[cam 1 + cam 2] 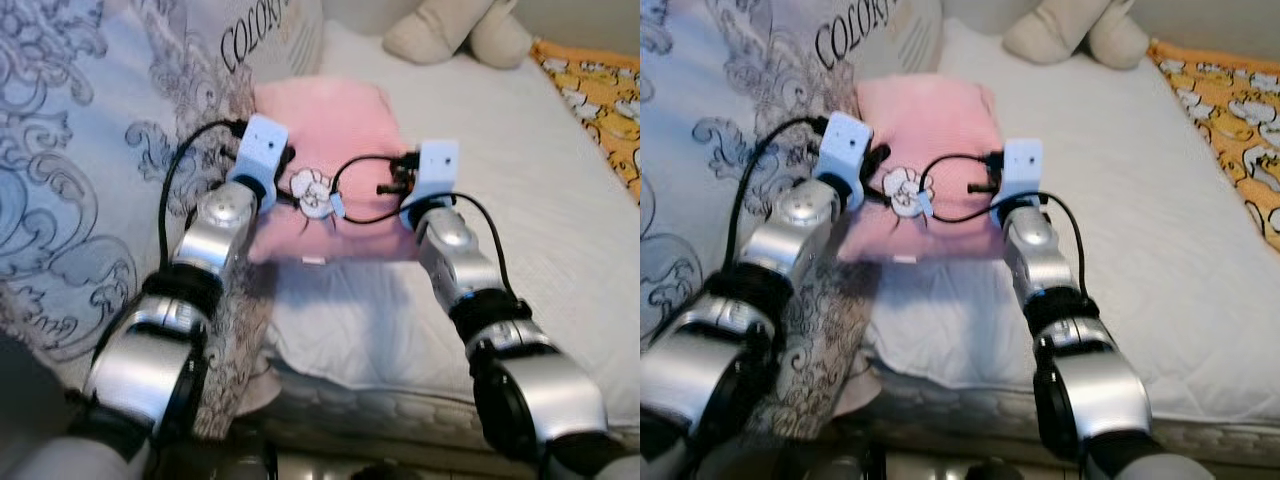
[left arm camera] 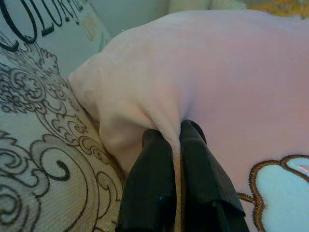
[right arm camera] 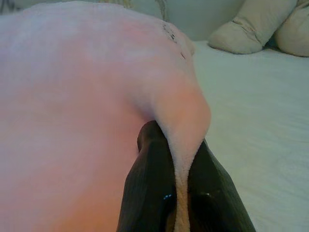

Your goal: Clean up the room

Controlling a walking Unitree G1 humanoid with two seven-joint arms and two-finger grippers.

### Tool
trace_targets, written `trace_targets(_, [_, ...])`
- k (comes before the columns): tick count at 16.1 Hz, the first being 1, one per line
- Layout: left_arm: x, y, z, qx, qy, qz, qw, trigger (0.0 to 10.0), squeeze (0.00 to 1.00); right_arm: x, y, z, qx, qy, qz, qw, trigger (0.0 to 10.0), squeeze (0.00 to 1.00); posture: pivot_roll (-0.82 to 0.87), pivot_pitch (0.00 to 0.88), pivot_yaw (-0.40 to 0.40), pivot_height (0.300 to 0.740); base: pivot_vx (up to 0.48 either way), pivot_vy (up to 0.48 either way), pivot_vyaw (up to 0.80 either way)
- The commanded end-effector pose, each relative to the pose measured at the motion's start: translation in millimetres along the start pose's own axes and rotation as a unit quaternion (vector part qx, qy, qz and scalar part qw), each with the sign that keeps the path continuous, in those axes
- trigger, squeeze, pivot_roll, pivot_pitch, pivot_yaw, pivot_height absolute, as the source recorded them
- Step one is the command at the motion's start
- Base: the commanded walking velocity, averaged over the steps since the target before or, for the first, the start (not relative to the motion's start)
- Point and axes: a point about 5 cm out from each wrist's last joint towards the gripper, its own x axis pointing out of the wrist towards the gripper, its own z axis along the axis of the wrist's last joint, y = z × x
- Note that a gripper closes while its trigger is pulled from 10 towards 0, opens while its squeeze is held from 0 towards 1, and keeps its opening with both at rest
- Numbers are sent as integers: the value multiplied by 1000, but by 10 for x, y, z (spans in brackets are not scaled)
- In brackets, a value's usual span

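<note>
A pink plush pillow (image 1: 330, 130) with a white flower patch (image 1: 312, 192) is held up over the white mattress (image 1: 520, 200). My left gripper (image 2: 175, 137) is shut on the pillow's left edge, pinching a fold of pink plush between its fingers (image 2: 154, 183). My right gripper (image 3: 179, 150) is shut on the right edge in the same way. In the eye views the wrists sit at either side of the pillow, left (image 1: 262, 150) and right (image 1: 432, 172). The pillow's near edge hangs a little above the sheet.
A grey patterned quilt (image 1: 80, 170) is piled on the left, with a lettered pillow (image 1: 270, 35) behind it. A beige plush toy (image 1: 455, 30) lies at the head of the bed. An orange patterned blanket (image 1: 600, 95) covers the right side.
</note>
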Motion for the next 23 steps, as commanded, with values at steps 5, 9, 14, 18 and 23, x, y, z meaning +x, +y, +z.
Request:
trace_targets(5, [-29,64,-187,-2,22,35,999,10000,0,-70,-346,-132,-39,15,-64,997,10000,0,73,230,-66,719,0,0,0])
trace_targets(9, [-62,-23,-367,6,50,21,999,10000,0,-160,-352,-395,-17,60,-79,995,10000,0,62,245,-56,719,0,0,0])
trace_targets(14, [-65,-26,-381,20,51,4,999,10000,1000,-207,-267,-522,6,73,-91,993,10000,1000,52,245,-50,719,0,0,0])
trace_targets(18, [-65,-36,-371,24,44,-12,999,10000,1000,-223,-236,-545,8,67,-89,994,10000,1000,44,239,-50,719,0,0,0])
trace_targets(23, [-30,11,-211,47,7,-14,999,10000,1000,-178,-237,-420,2,38,-94,995,10000,1000,38,220,-53,719,0,0,0])
